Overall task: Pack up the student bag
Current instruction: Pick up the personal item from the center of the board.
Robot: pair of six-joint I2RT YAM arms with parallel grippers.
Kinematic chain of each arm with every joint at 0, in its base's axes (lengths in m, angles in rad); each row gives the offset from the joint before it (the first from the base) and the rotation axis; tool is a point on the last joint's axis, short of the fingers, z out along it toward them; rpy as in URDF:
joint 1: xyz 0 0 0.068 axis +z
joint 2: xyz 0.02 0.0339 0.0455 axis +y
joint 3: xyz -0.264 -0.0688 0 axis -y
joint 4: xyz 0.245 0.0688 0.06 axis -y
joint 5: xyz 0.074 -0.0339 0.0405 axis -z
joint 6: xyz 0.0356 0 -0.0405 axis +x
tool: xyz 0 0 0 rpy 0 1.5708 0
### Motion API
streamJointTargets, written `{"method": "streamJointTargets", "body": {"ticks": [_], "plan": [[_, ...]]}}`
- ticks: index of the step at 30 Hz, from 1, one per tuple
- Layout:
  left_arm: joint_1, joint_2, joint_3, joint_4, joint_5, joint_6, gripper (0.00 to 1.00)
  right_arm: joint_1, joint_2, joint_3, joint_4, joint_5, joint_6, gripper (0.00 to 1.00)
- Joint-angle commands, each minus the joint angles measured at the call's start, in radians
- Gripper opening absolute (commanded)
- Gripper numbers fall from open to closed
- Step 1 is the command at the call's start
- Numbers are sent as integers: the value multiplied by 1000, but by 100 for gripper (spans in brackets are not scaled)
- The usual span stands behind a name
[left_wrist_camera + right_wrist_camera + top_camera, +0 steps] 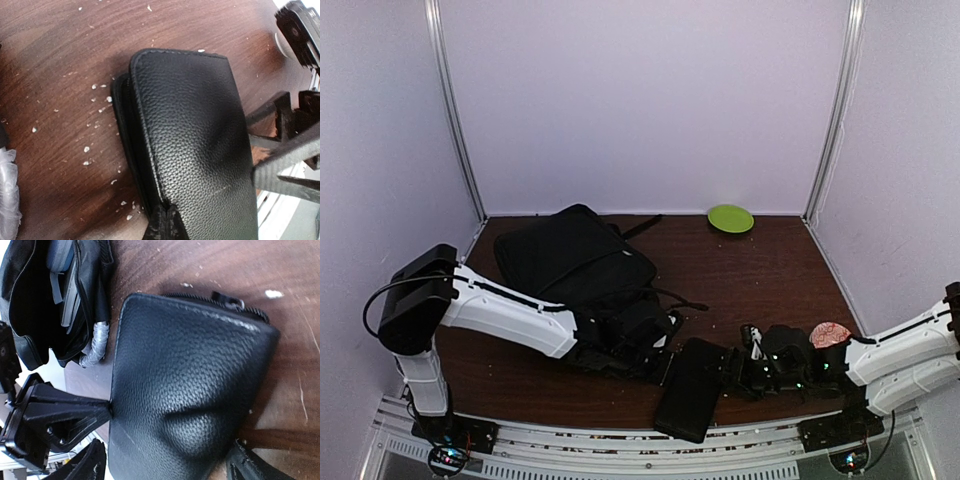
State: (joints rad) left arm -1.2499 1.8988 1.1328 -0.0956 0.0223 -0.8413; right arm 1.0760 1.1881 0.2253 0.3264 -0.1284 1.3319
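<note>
Top view: a dark wooden table point(760, 270) with white walls around it. The bag point(570, 260), black and the largest thing here, lies at 10 o'clock from the table's centre, and its near end passes under the left arm. A slim black case point(690, 390) lies at 6 o'clock by the near edge. The left gripper point(658, 362) is at the case's 10 o'clock and the right gripper point(745, 368) at its 2 o'clock. A green plate point(730, 218) sits at 1 o'clock by the far wall.

Left wrist view: the pebbled case takes up the middle of the frame. At 6 o'clock the left gripper's jaws are closed, pinching the case's seamed edge. Pale crumbs dot the wood.

Right wrist view: the right gripper's jaws are spread wide, one finger on each side of the case at 6 o'clock. Whether they press it cannot be told. The case shows a shallow dent. At 10 o'clock the bag's mouth gapes, with dark pockets inside and a grey padded handle point(97, 342) hanging at its lip.

Judgement: the bag looks soft, floppy and bulky, so its mouth is likely to sag shut. It seems best held by the handle or the zipped rim, not the loose cloth. It is probably too heavy to lift by one corner.
</note>
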Motion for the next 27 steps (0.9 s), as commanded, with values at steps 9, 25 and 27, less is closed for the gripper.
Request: {"method": "streamJointTargets", "body": {"ticks": [9,25,27], "plan": [[0,100,-32,82,52,-68,0,54,-92,-113,-59,37,140,83],[3,139,-10,87,78,-73,0,22,228,-15,277,11,148,71],[8,140,-14,93,84,-72,0,12,234,5,296,4,132,65]]}}
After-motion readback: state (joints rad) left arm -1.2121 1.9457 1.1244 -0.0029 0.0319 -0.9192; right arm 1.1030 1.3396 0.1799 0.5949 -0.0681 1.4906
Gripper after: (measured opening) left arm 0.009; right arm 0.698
